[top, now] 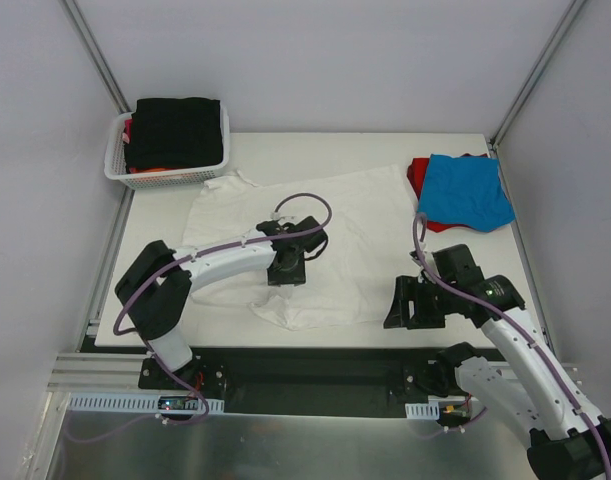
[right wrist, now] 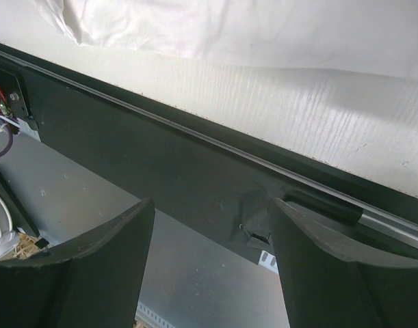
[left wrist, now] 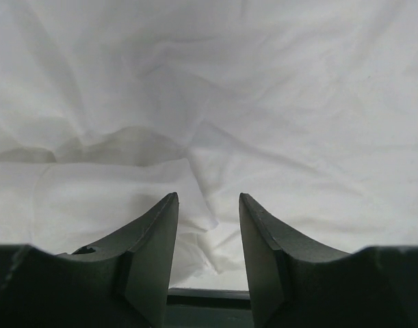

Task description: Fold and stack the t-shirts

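Just beneath left gripper [left wrist: 207, 198], white t-shirt [left wrist: 263, 102]

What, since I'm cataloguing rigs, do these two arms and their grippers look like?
The left arm and right arm have white link shells, black joints and black bases. A purple cable runs along each, looping free near the wrist. The left gripper and right gripper are matte black, each with two broad wedge-shaped fingers tapering to narrow tips.

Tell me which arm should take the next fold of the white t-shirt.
Left. The left gripper hangs over the large white cotton t-shirt, jaws apart; the right gripper sits off the cloth.
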Controlling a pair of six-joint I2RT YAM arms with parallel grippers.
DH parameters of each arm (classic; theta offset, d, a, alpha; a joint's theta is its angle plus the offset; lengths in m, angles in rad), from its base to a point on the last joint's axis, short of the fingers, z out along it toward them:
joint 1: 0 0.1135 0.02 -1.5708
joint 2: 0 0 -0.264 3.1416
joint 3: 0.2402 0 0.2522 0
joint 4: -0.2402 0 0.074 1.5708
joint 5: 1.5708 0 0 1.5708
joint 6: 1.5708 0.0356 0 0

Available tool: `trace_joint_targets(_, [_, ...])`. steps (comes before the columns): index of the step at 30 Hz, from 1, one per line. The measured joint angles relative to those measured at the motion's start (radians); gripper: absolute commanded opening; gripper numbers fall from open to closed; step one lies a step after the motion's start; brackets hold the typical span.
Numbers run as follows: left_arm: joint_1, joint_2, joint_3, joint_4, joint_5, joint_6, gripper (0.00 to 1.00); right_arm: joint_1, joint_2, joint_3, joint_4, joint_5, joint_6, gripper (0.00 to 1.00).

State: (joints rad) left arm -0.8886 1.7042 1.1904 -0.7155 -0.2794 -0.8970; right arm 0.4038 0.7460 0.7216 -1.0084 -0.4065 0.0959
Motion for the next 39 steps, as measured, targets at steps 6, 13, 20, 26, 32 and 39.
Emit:
trace_joint_targets(6, [0.000, -0.124, -0.122, -0.002, 0.006, -0.008, 0.41, 0.000, -0.003, 0.000, 0.000, 0.001, 0.000, 0.71])
trace_joint_targets(13, [-0.001, -0.305, -0.267, -0.015, 0.015, -0.052, 0.42, 0.000, -0.003, 0.000, 0.001, 0.000, 0.000, 0.71])
trace_joint_targets(20, [-0.013, -0.330, -0.284, -0.031, 0.018, -0.062, 0.42, 0.000, -0.001, 0.000, 0.002, -0.001, 0.000, 0.71])
trace_joint_targets(26, [-0.036, -0.303, -0.273, -0.030, 0.020, -0.080, 0.13, 0.000, -0.001, 0.000, 0.002, -0.001, 0.001, 0.71])
trace_joint_targets(32, [-0.097, -0.270, -0.250, -0.030, 0.023, -0.106, 0.24, 0.000, -0.001, 0.000, 0.002, 0.000, 0.001, 0.71])
trace_joint_targets(39, [-0.129, -0.250, -0.249, -0.029, 0.035, -0.129, 0.25, 0.000, -0.001, 0.000, 0.002, 0.000, 0.002, 0.71])
